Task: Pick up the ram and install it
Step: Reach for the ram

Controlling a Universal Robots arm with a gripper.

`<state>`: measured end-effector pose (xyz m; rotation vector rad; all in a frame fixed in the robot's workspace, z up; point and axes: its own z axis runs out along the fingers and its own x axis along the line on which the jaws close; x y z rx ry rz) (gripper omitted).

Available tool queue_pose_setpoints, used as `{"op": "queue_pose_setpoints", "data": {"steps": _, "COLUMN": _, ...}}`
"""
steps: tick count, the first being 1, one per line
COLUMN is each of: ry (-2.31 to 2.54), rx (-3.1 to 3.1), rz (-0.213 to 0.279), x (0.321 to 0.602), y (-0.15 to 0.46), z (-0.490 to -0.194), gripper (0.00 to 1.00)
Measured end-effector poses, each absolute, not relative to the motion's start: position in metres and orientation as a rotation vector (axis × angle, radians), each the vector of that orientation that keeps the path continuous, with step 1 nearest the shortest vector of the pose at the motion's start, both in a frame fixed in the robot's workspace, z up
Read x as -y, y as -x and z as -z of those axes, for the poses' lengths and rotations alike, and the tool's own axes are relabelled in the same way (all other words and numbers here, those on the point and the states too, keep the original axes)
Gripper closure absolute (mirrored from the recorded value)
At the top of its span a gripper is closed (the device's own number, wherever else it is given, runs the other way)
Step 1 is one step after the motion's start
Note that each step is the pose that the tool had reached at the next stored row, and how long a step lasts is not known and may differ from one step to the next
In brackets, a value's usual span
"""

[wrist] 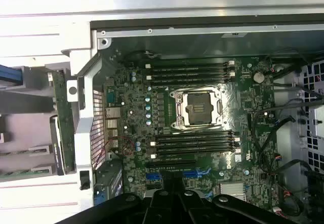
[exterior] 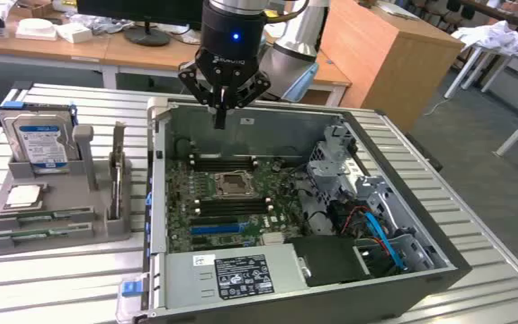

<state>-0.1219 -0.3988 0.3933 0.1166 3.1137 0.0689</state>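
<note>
My gripper (exterior: 220,120) hangs shut over the back of the open computer case (exterior: 394,145), with nothing between its fingers. In the wrist view the black fingers (wrist: 169,198) meet above the motherboard (wrist: 238,97), whose black memory slots (wrist: 190,72) lie on both sides of the bare processor socket (wrist: 197,107). A thin green expansion card stands on edge in the grey holder (exterior: 106,226) at the exterior view's left, well away from the gripper. From the wrist it is a narrow green strip (wrist: 59,117). The ram, two green sticks (exterior: 38,217), sits in slots in the holder's front.
A silver hard drive (exterior: 38,138) with a blue-white label stands at the holder's back, and a small square processor chip (exterior: 23,196) lies before it. The case's walls, drive cage (exterior: 340,169), cables (exterior: 376,233) and power supply (exterior: 241,273) crowd the board. Everything rests on a slatted metal table (exterior: 61,290).
</note>
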Motion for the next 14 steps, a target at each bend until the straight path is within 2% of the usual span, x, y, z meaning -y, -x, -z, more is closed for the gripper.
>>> {"op": "queue_pose_setpoints", "data": {"steps": 14, "ry": -0.117, "rx": -3.114, "rz": -0.069, "x": 0.3989, "y": 0.1265, "z": -0.3933, "gripper": 0.9}}
